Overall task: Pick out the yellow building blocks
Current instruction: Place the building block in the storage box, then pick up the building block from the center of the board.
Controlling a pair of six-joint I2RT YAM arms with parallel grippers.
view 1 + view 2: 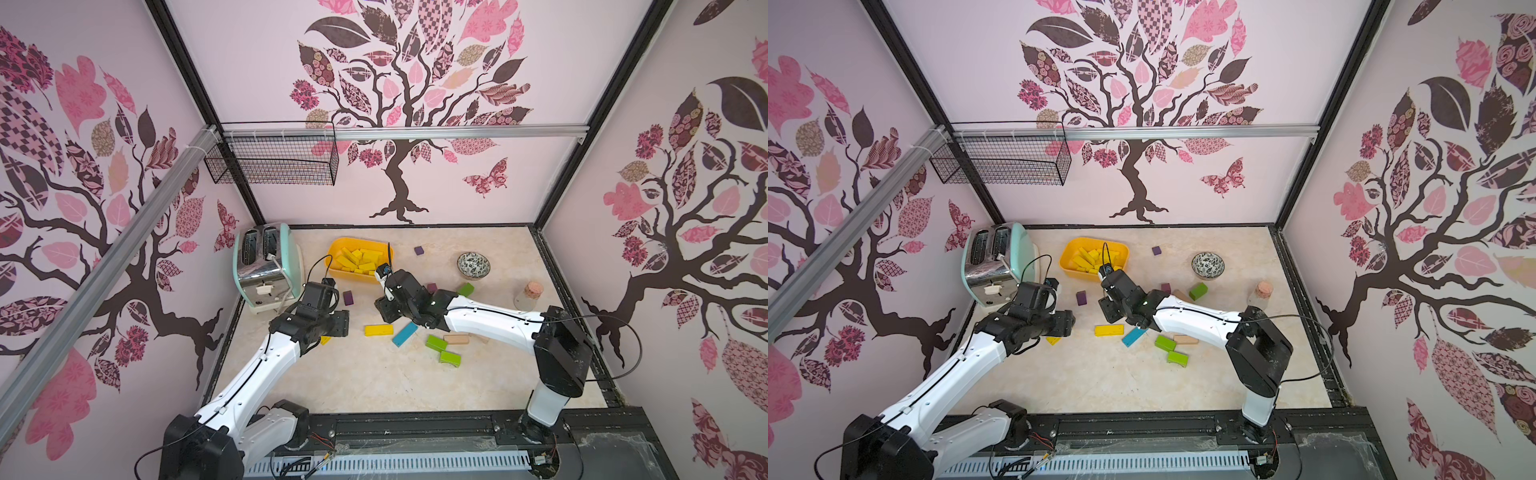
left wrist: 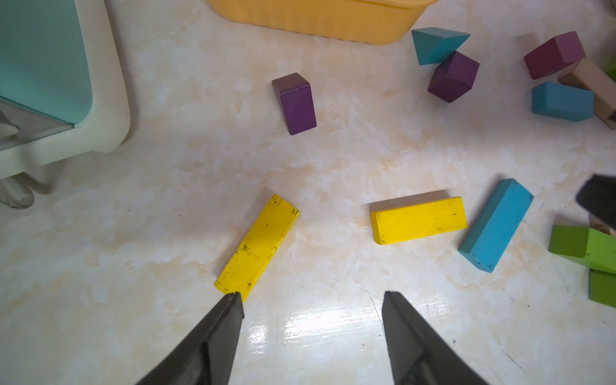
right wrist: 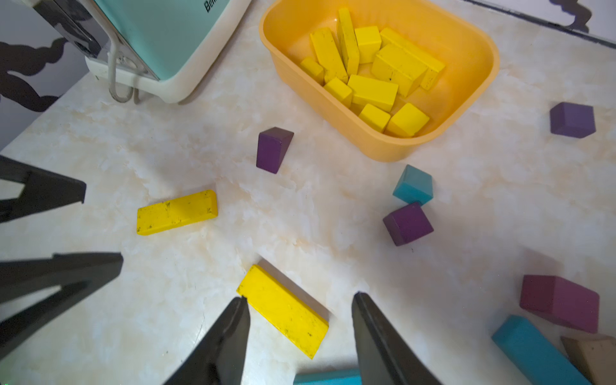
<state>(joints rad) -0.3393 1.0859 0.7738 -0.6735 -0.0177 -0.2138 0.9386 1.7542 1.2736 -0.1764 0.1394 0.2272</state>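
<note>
Most of the yellow building blocks (image 3: pixel 371 71) lie heaped in the orange-yellow plastic tub (image 3: pixel 466 40) beside the mint-green toaster (image 3: pixel 160 36), with purple, teal and green wooden blocks scattered on the marbled tabletop (image 1: pixel 374 382). A thick yellow bar (image 3: pixel 283 310) lies flat between the spread jaws of the right gripper (image 3: pixel 300 298). Its long axis slants across the gap, and a long blue wooden bar (image 1: pixel 405 333) lies just beside one end. A thin yellow bar (image 2: pixel 256 246) lies flat with one end at a fingertip of the left gripper (image 2: pixel 308 295), angled away from its parted, empty jaws.
</note>
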